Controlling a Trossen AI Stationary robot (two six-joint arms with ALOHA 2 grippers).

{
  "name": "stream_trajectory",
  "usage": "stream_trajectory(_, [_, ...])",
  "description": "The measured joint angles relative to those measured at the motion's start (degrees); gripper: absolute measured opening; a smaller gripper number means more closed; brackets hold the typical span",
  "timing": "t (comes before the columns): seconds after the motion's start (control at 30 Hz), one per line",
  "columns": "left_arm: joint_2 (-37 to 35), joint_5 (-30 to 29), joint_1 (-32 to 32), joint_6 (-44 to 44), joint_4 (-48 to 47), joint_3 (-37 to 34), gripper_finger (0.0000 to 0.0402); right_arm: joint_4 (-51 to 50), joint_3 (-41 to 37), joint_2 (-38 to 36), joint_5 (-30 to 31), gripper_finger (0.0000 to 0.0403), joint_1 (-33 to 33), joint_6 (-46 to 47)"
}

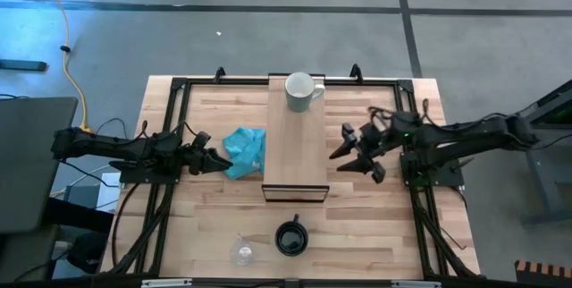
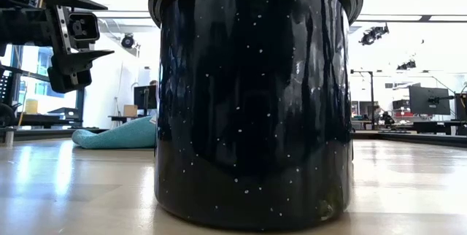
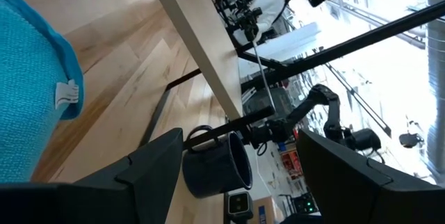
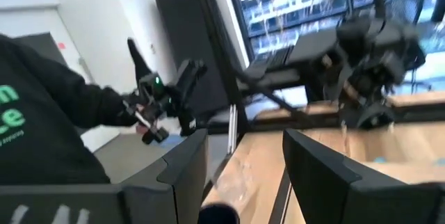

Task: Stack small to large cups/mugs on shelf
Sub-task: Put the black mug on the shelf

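The white mug (image 1: 301,92) stands upright on the far end of the light wooden shelf (image 1: 295,149). The black mug (image 1: 290,237) stands on the table near its front edge and fills the low view (image 2: 255,96). The clear glass cup (image 1: 242,251) stands just left of the black mug. My left gripper (image 1: 222,159) is open and empty above the table, left of the shelf and next to the teal cloth (image 1: 246,151). Its wrist view shows the black mug (image 3: 215,163) farther off. My right gripper (image 1: 345,159) is open and empty, just right of the shelf.
The teal cloth lies crumpled against the shelf's left side and also shows in the low view (image 2: 117,136). A black frame (image 1: 179,87) runs round the table's edges. A person's dark sleeve (image 4: 49,113) shows beyond the table in the right wrist view.
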Motion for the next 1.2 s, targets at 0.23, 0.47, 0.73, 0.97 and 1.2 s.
stream_trajectory(0.23, [0.00, 0.00, 0.00, -0.04, -0.02, 0.00, 0.0271, 5.14, 0.00, 7.67, -0.12, 0.0179, 0.78, 9.07])
stream_trajectory(0.47, [0.00, 0.00, 0.00, -0.15, -0.10, 0.00, 0.0271, 4.22, 2.09, 8.79, -1.96, 0.0179, 4.23, 10.05])
stream_trajectory(0.73, [0.00, -0.02, 0.00, -0.13, -1.78, 0.00, 0.0271, -9.95, 8.64, 8.79, 5.15, 0.0179, 12.42, 5.24])
stream_trajectory(0.97, [0.00, -0.02, 0.00, -0.22, -1.79, 0.00, 0.0271, -14.85, 9.89, 8.79, 15.38, 0.0179, 19.28, 5.68])
stream_trajectory(1.2, [0.00, 1.51, 0.00, -1.29, -3.34, 0.00, 0.0271, -18.79, 9.94, 8.79, 26.50, 0.0179, 26.72, 10.02])
